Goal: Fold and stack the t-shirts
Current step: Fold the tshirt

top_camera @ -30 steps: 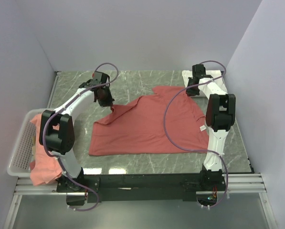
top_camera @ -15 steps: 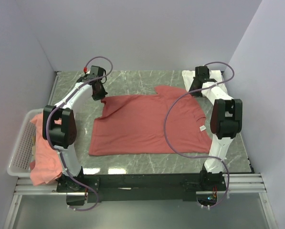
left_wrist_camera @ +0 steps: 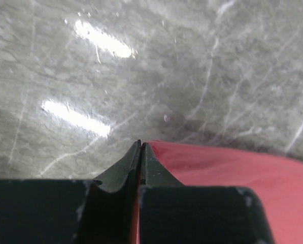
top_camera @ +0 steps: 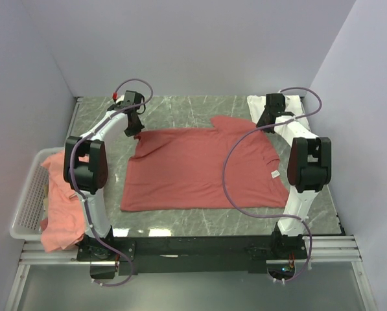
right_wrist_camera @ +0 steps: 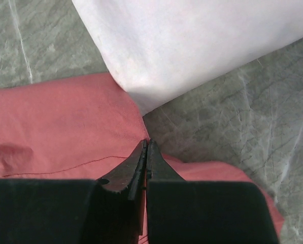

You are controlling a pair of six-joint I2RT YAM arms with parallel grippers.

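A coral-red t-shirt (top_camera: 203, 168) lies spread on the marble table, its white neck label (top_camera: 274, 173) at the right edge. My left gripper (top_camera: 137, 133) is shut on the shirt's far left corner; red cloth shows between the jaws in the left wrist view (left_wrist_camera: 140, 147). My right gripper (top_camera: 264, 124) is shut on the shirt's far right corner (right_wrist_camera: 80, 127), red cloth in its jaws (right_wrist_camera: 146, 145). A white t-shirt (top_camera: 261, 103) lies folded at the far right, also in the right wrist view (right_wrist_camera: 192, 46). More coral-red shirts (top_camera: 60, 207) are piled in the basket at the left.
A white mesh basket (top_camera: 26, 201) hangs off the table's left edge. Grey walls close the far and side edges. Purple cables loop over both arms. Bare marble (top_camera: 187, 107) lies beyond the shirt.
The left gripper has pulled the shirt's far edge outward and away, to the far left. The crumpled left part is now straighter but still has a slack fold.
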